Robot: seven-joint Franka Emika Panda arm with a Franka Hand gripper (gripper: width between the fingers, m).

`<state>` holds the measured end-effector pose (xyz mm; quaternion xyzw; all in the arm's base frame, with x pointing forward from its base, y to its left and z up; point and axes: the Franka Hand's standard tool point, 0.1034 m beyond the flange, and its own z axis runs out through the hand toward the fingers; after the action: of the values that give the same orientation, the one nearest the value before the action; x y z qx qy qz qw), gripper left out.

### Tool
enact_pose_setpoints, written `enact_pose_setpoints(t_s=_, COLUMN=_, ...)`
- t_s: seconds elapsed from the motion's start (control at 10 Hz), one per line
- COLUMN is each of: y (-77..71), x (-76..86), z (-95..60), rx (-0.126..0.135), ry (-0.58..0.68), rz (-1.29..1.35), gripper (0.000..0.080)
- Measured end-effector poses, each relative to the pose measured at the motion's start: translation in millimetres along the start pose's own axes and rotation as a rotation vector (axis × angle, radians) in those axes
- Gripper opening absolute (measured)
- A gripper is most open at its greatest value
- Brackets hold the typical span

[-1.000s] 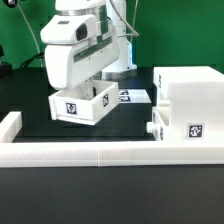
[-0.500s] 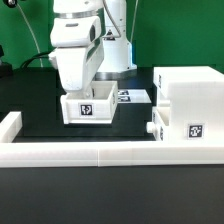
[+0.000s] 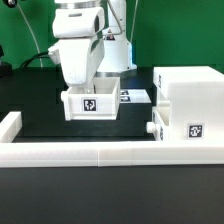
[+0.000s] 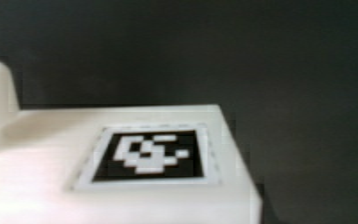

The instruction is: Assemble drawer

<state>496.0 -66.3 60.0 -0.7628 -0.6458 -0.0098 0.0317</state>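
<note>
A small white open-top tray (image 3: 90, 104) with a square tag on its near face is at the middle of the black table, squared to the camera. My gripper (image 3: 84, 86) reaches down into it from above and is shut on its wall; the fingertips are hidden by the hand and the tray. The wrist view shows the tray's white surface and a tag (image 4: 153, 155) very close and blurred. The tall white box shell (image 3: 190, 98) stands at the exterior view's right, with a second tray's front and knob (image 3: 153, 128) at its lower left.
The marker board (image 3: 133, 96) lies flat behind the held tray. A long low white wall (image 3: 100, 153) borders the table's near side, with a low side wall running back at the exterior view's left. The robot's base is behind.
The tray was tilted and turned at an angle in my gripper; it has rotated to level and square and shifted slightly toward the exterior view's right.
</note>
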Motion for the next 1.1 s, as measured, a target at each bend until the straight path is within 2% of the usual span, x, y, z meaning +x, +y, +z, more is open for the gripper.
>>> enact_pose_setpoints(t_s=0.1, y=1.7, x=0.2, z=1.9, rx=-0.05, ry=0.001, rz=-0.004, gripper=0.0042)
enact_pose_setpoints(t_s=0.2, y=-0.5, x=0.9, z=5.4, rx=-0.05, ry=0.0, rz=-0.012, gripper=0.0042)
enact_pose_setpoints(t_s=0.5, y=7.9, x=18.6, z=5.8, rx=-0.055, ry=-0.007, rz=-0.028, gripper=0.0042)
enact_pose_setpoints(t_s=0.9, y=6.6, x=15.5, z=7.0, rx=-0.052, ry=-0.007, rz=-0.023, gripper=0.0042)
enact_pose_setpoints(t_s=1.0, y=7.8, x=17.6, z=6.5, rx=-0.053, ry=-0.012, rz=-0.038, gripper=0.0042)
enact_pose_setpoints(t_s=1.1, y=15.1, x=26.2, z=3.4, rx=-0.062, ry=-0.027, rz=-0.092, gripper=0.0042)
